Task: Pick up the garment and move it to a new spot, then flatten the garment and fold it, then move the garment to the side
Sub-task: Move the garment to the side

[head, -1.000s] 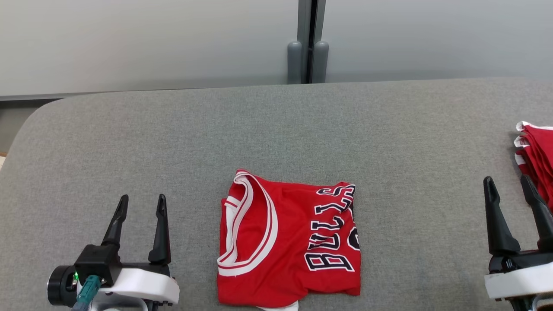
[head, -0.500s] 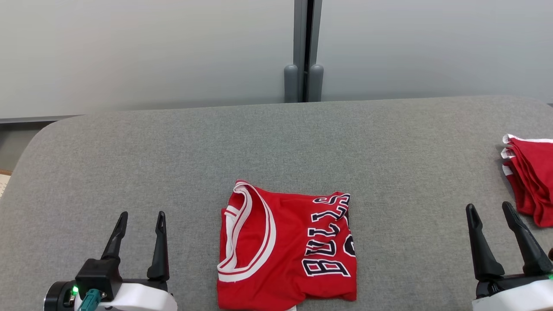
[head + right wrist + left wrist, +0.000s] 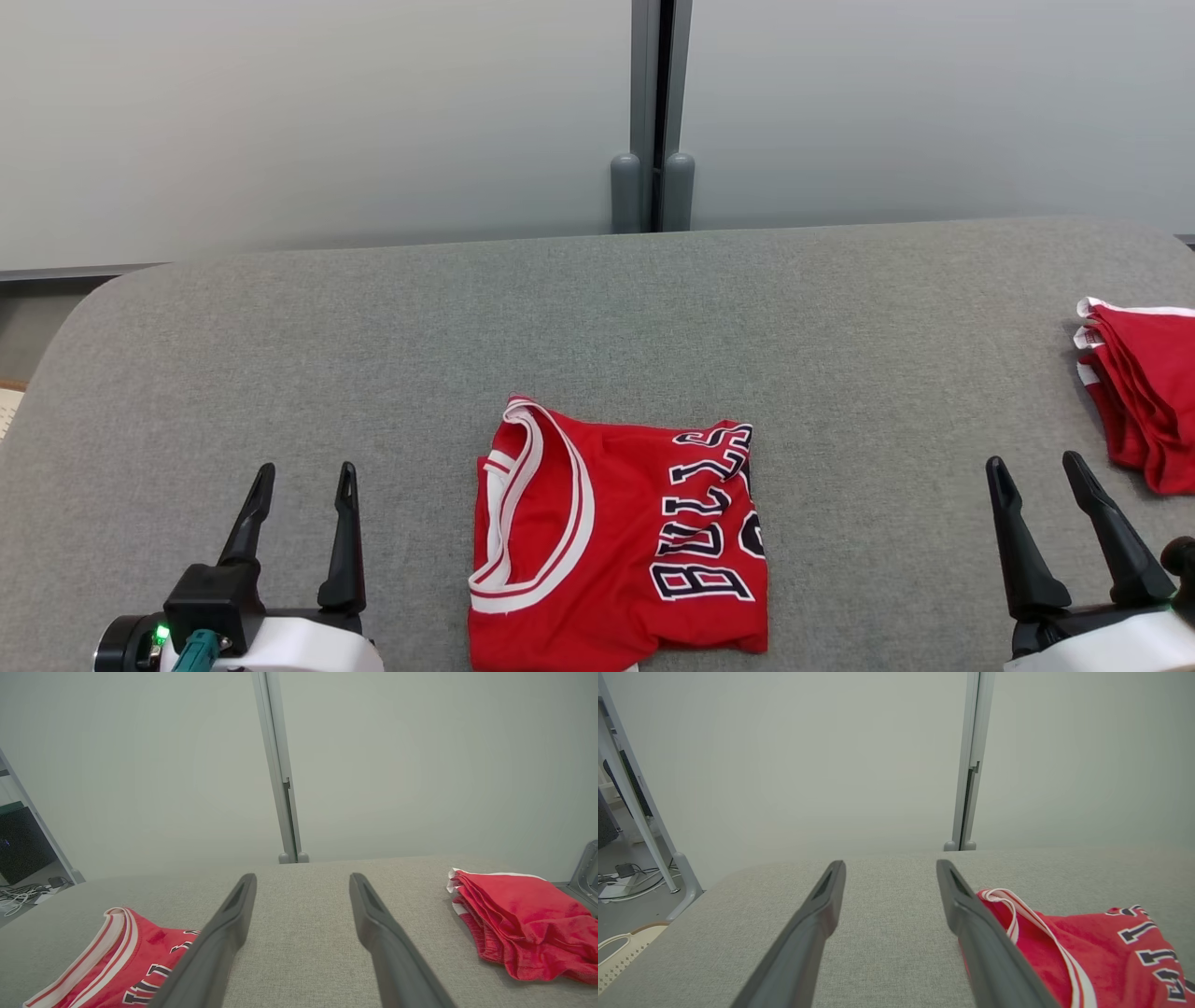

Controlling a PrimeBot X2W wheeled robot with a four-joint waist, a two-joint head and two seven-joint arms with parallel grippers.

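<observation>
One folded red jersey (image 3: 616, 541), lying centre-front on one grey bench (image 3: 597, 317). One pile of red garments (image 3: 1144, 401), far right. Left end effector (image 3: 306, 469) and right end effector (image 3: 1033, 460): two, both open, empty, flanking the jersey.

1. The table (image 3: 373, 355) has a grey fabric top with rounded far corners.
2. A folded red jersey (image 3: 597, 551) lies flat by the near edge, about midway along it.
3. A pile (image 3: 1144, 392) of folded red garments sits at the right edge, well apart from the jersey.
</observation>
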